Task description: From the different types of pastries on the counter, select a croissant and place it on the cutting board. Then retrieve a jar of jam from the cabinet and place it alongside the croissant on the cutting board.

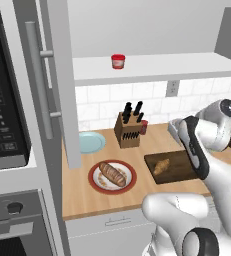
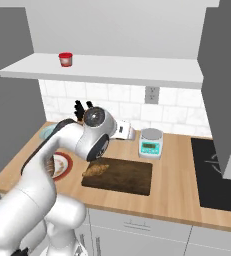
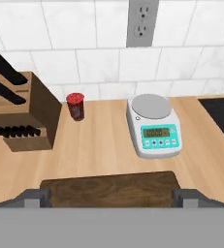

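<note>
The croissant [image 1: 161,165] [image 2: 95,170] lies on the left end of the dark cutting board [image 1: 176,171] [image 2: 124,177] [image 3: 108,188]. My gripper [image 3: 111,199] hangs open above the board's far edge and faces the tiled back wall. Its fingertips [image 3: 33,198] stand wide apart with nothing between them. The red jar of jam [image 1: 118,61] [image 2: 65,59] stands on the white shelf [image 1: 152,67] [image 2: 107,67] of the open cabinet. The cabinet door [image 1: 39,80] with its bar handle stands open at the left. A scored loaf [image 1: 112,174] rests on a red-rimmed plate [image 1: 96,184].
On the counter [image 3: 104,145] stand a knife block [image 1: 128,129] [image 3: 19,118], a small dark red cup [image 1: 144,126] [image 3: 75,105] and a kitchen scale [image 2: 150,142] [image 3: 153,127]. A pale blue plate [image 1: 91,142] lies at the back left. A black cooktop [image 2: 219,172] is at the right.
</note>
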